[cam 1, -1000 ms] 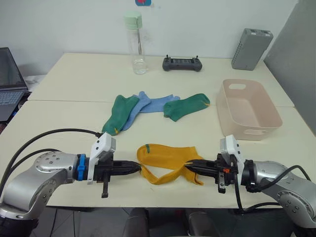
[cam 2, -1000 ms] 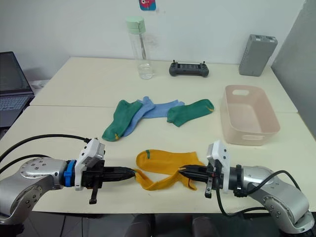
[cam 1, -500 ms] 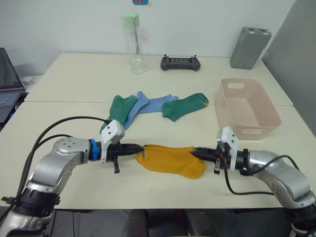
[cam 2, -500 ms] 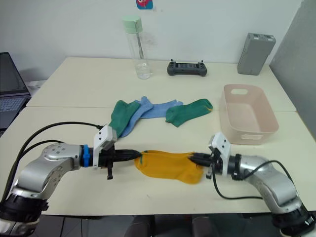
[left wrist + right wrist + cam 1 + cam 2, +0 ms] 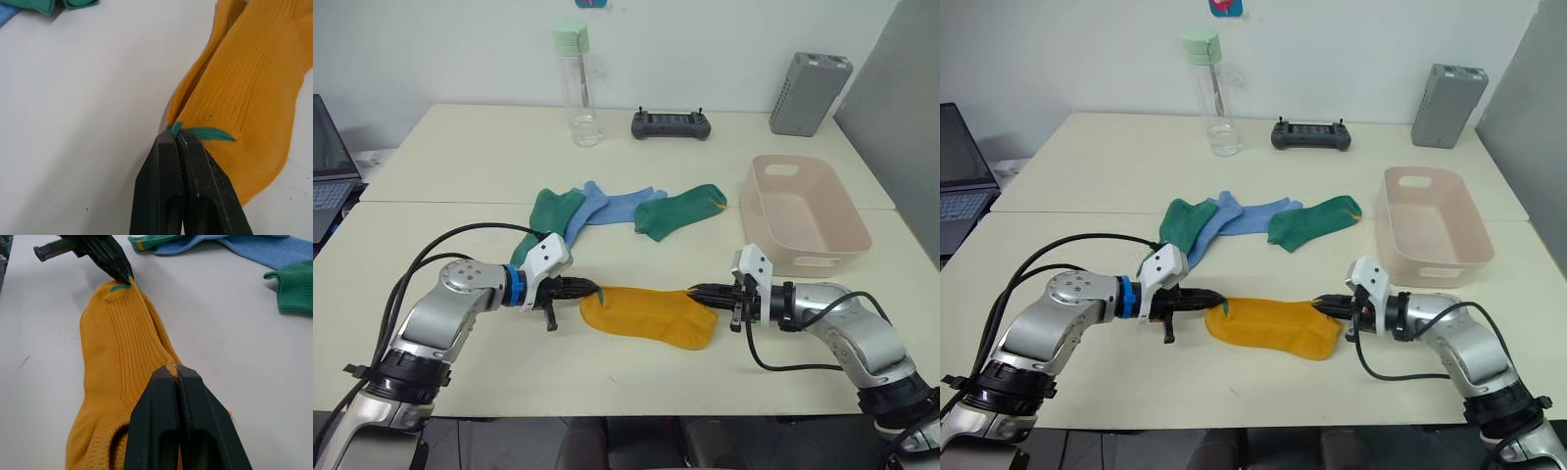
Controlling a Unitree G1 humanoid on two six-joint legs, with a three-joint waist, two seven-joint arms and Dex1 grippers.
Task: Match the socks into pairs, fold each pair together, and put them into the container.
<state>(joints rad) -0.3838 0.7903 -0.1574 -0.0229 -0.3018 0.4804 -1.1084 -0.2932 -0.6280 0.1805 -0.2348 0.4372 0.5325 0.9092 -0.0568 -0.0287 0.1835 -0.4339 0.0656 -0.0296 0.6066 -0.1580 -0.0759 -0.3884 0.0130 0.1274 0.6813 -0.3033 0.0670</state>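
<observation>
**Where the cameras look**

The two eye cameras sit high on the head and look forward and down over the whole bench (image 5: 636, 382). They see almost the same things, one a bit to the side. Each wrist camera sits very close behind its tool, low over the bench. Both wrist views share the yellow socks (image 5: 117, 357). The right wrist view also sees the left tool (image 5: 128, 278).

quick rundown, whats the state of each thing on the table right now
mustard-yellow socks: stacked flat, pinched at both ends
left tool: shut on the toe end
right tool: shut on the other end
dark green socks: loose, unpaired, apart
light blue socks: loose, lying between the green ones
container: upright, nothing in it
bottle: upright, capped
</observation>
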